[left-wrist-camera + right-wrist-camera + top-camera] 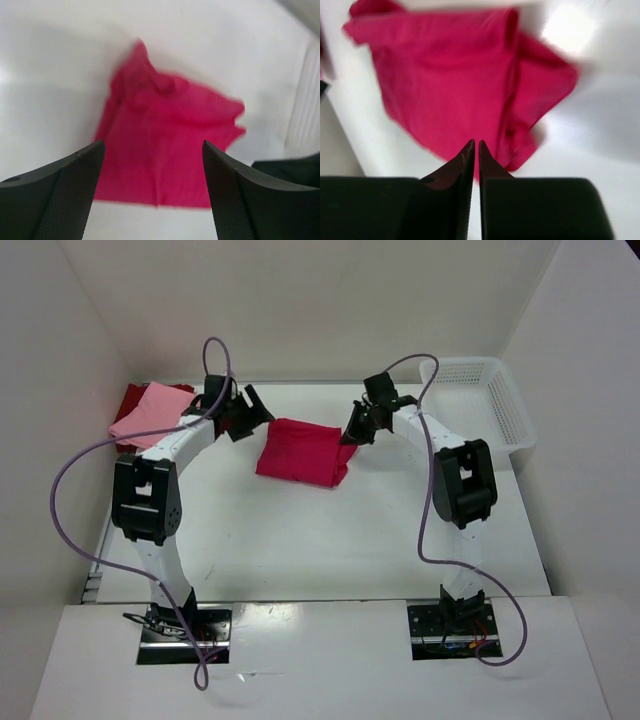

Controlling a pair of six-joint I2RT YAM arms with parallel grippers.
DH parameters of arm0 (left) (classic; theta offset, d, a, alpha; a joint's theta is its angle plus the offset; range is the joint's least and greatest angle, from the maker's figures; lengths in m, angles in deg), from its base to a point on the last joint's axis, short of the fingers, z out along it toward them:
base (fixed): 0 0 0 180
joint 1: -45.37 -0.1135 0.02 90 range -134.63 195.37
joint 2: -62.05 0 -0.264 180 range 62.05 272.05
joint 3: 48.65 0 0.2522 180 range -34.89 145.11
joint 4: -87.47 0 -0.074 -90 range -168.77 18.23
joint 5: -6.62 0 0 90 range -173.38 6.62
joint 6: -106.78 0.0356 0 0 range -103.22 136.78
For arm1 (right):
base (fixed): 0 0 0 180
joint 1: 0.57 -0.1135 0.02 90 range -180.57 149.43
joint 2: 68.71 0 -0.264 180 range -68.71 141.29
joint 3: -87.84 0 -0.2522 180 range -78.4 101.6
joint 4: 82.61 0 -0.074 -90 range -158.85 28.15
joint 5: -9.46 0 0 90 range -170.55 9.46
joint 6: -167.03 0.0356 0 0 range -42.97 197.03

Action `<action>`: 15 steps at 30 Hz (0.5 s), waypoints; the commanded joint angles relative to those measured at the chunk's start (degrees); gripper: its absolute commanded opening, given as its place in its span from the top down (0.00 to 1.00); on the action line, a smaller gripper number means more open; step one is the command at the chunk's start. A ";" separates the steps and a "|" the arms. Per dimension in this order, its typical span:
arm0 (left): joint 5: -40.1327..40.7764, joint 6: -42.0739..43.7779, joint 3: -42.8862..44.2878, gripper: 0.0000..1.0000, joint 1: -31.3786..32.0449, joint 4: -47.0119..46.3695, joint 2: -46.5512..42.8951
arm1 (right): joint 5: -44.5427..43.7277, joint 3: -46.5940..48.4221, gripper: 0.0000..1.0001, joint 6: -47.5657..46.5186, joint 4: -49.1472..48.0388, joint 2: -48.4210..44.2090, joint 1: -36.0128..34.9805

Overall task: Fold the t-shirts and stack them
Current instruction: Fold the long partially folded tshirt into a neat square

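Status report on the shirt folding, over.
Left gripper open, empty, by the magenta shirt. Right gripper shut at its far corner. Shirt roughly folded mid-table, not yet stacked. Nothing blocking.

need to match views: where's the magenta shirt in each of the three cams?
Top external: the magenta shirt lies mid-table, just above picture centre.
Left wrist: it fills the middle of the picture, with one corner peaking toward the top.
Right wrist: it spreads across the upper left and centre.
Shared landmark: the white table under the shirt shows in all three.
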 commanded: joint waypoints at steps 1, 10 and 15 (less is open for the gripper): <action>-4.61 1.57 -8.92 0.17 5.27 -6.19 -5.70 | 1.04 -7.08 0.91 0.47 -5.35 -8.22 -4.76; -5.31 -0.99 -18.16 0.31 8.18 -10.24 -1.39 | 7.54 27.30 0.99 -0.58 3.85 16.45 -7.58; -5.31 -3.09 -23.61 0.31 10.02 -11.91 -5.34 | 13.87 67.92 0.99 3.64 17.03 43.03 -7.05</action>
